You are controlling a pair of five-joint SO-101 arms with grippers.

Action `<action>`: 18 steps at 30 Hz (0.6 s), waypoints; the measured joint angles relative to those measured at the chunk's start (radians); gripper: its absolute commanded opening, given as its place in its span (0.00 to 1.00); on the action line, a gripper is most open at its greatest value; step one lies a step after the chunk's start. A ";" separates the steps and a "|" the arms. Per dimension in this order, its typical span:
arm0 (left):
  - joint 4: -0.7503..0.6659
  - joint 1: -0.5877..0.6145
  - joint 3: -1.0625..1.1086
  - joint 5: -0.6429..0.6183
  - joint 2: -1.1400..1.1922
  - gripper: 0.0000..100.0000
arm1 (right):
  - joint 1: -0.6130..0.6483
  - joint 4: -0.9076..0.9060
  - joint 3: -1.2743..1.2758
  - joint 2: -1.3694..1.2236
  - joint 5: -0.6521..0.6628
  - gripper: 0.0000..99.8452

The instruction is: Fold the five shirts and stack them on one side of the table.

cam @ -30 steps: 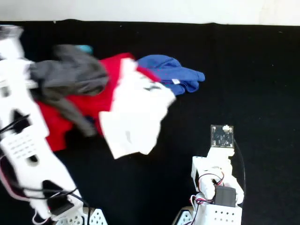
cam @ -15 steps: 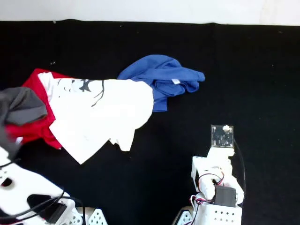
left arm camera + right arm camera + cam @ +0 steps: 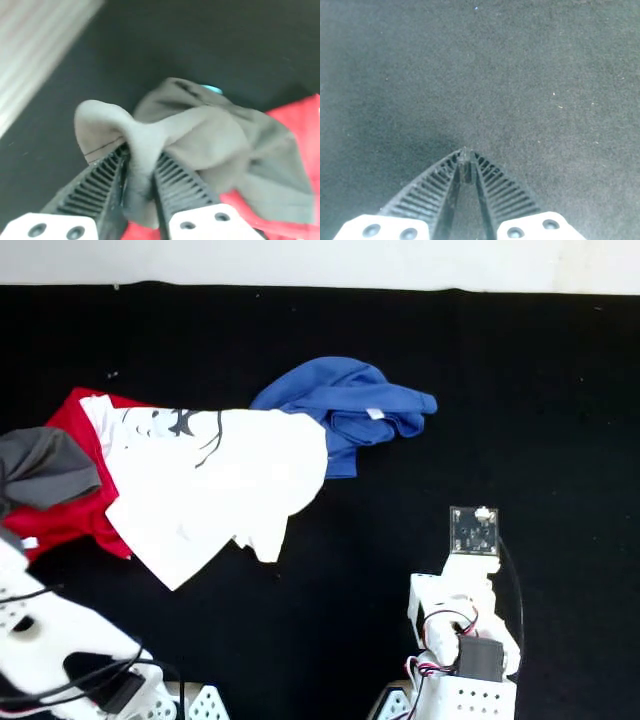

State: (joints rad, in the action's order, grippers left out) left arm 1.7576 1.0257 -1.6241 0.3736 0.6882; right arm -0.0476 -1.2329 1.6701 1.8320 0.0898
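Black table point(image 3: 520, 370), crumpled blue shirt point(image 3: 345, 405) near its middle, white shirt point(image 3: 215, 485) spread beside it, overlapping a red shirt point(image 3: 75, 525)

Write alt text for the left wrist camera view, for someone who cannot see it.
The left gripper is shut on a pinched-up fold of a grey shirt. The rest of the grey shirt spreads out rumpled beyond it, overlapping a red shirt, with the black table behind.

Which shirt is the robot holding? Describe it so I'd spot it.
On the black table, find the shirt heap by the left arm. At its outer end, over the red shirt, lies the grey shirt, pinched in the left gripper: the only grey one.
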 measured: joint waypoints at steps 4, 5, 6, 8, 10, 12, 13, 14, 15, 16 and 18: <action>0.005 -0.084 0.000 0.002 0.043 0.32 | 0.000 0.000 0.000 0.000 0.000 0.01; 0.005 -0.106 0.000 0.002 0.046 0.31 | 0.000 0.006 0.000 0.000 0.000 0.01; 0.006 -0.127 0.000 0.002 0.046 0.31 | 0.000 0.021 0.000 0.000 0.000 0.01; 0.008 -0.169 0.000 0.002 0.046 0.30 | 0.000 0.063 0.000 0.000 0.000 0.01; 0.008 -0.218 0.006 0.002 0.046 0.29 | 0.000 0.118 0.000 0.000 0.000 0.01; 0.008 -0.270 0.054 0.002 0.029 0.29 | 0.000 0.183 0.000 0.000 0.000 0.01; 0.008 -0.299 0.095 0.000 0.012 0.29 | 0.000 0.213 0.000 0.000 0.000 0.01; 0.008 -0.328 0.149 -0.011 -0.017 0.29 | 0.000 0.245 0.000 0.000 0.000 0.01; 0.008 -0.359 0.212 -0.026 -0.051 0.29 | 0.000 0.272 0.000 0.000 0.009 0.01; 0.008 -0.391 0.287 -0.041 -0.092 0.29 | 0.000 0.293 0.000 0.000 0.040 0.01; 0.008 -0.462 0.463 -0.066 -0.190 0.29 | 0.000 0.327 0.000 0.000 0.127 0.01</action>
State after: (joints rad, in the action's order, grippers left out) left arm 1.7653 0.5639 -1.1607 0.3076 0.4979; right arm -0.0476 -0.9060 1.6701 1.8320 0.2171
